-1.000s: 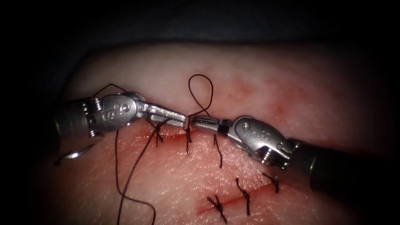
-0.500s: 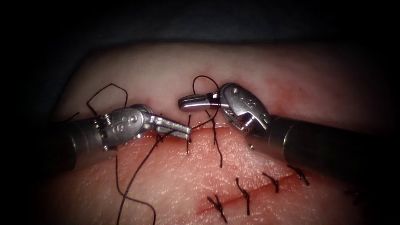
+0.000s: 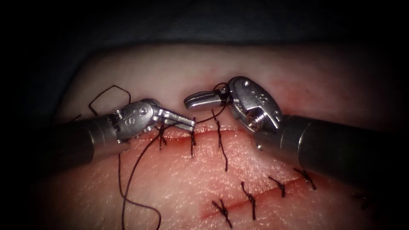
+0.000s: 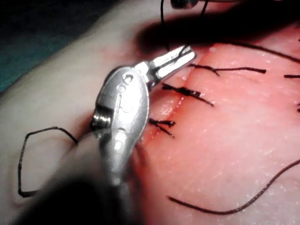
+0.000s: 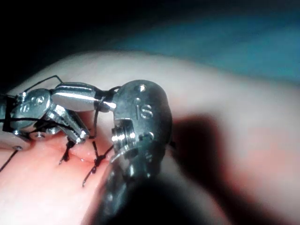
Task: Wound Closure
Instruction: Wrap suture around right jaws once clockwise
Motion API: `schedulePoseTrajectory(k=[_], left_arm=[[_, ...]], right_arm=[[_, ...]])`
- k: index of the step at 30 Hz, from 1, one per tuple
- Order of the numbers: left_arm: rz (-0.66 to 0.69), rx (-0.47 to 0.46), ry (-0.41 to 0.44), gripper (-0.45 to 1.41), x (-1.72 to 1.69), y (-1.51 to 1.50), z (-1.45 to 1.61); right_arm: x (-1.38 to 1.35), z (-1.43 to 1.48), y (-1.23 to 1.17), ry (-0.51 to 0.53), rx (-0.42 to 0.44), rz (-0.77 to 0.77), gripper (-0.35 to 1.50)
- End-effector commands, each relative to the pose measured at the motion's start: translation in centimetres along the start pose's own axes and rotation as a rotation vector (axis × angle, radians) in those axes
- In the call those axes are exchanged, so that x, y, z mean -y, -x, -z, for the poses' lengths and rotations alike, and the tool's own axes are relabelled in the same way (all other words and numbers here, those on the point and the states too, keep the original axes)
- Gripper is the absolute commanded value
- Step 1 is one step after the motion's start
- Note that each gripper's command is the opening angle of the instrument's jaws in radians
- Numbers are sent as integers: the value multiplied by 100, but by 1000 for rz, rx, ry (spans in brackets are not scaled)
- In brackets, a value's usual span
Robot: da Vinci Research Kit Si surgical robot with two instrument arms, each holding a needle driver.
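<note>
The tissue (image 3: 179, 187) bears an upper cut (image 3: 204, 133) crossed by three dark stitches. My left tool (image 3: 190, 124) lies over the cut's left end, jaws shut on the thread (image 3: 204, 118) at their tips; it is also seen close up (image 4: 186, 52). The right tool (image 3: 187, 101) sits just beyond the cut, jaws shut and pointing left with nothing between them. A small loop of thread (image 3: 220, 90) is wound round the base of those jaws (image 5: 55, 95). The long thread tail (image 3: 128, 187) trails down the left side.
A second, lower cut (image 3: 230, 206) carries several tied stitches (image 3: 249, 199) with short cut ends. Slack thread (image 3: 106, 94) arches behind the left tool's wrist. The right tool's thick shaft (image 3: 341, 149) lies across the tissue's right side. Red fluid stains both cuts.
The right tool rose from the cut's right end to beyond it, and the tall loop shrank round its jaws. The left shaft moved over the spot where the needle lay at lower left.
</note>
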Motion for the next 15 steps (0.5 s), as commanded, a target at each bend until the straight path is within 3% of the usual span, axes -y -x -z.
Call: schedulePoseTrajectory(k=[1,6,9,12,14,15], left_arm=[[-2,8,-4,-45,10,6,-4],[12,18,-18,-45,21,8,-1],[23,27,-32,-45,31,3,4],[26,35,-39,-45,33,2,5],[25,35,-40,-45,33,3,5],[25,38,-42,-45,33,3,5]], right_arm=[[-5,-11,-1,-12,11,1,-35],[-6,-3,0,-129,173,12,-35],[-6,9,2,-280,387,32,-35],[-5,10,5,-338,452,61,-35],[-3,7,9,-387,498,90,-18],[-1,5,13,-434,541,116,9]])
